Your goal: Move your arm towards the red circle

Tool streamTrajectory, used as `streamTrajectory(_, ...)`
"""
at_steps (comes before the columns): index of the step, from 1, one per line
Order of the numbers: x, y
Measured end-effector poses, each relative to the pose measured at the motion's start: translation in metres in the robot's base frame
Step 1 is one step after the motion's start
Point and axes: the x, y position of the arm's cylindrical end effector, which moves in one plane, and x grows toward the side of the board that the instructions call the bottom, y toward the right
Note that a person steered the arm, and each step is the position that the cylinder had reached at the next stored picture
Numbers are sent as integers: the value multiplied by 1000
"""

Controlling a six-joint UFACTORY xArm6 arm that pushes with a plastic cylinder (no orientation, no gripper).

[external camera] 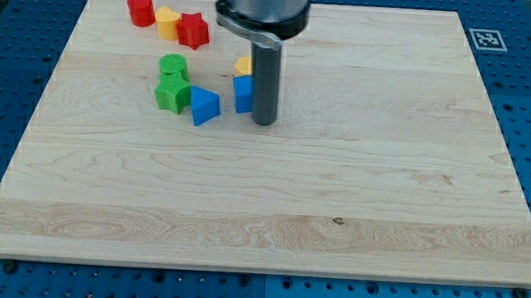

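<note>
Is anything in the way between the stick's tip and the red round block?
My tip sits right of a blue block, with a yellow block just above it. The red circle is far up-left. Those two blocks lie on the straight path, and the red star and yellow block crowd its right side.

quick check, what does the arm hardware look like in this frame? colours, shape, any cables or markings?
Only the lowest part shows. A round silver-grey metal flange with a black band sits at the view's top, and a straight dark grey cylindrical rod hangs from it. My tip is plain and blunt, just right of the blue block. No cables, labels or markings are visible.
</note>
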Motion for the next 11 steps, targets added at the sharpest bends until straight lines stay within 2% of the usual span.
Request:
streamTrajectory(1,-20,26)
streamTrajectory(2,-59,35)
streamTrajectory(4,-120,35)
streamTrajectory(6,-153,26)
streamTrajectory(7,-157,24)
streamTrajectory(9,-206,20)
streamTrajectory(11,-222,-95)
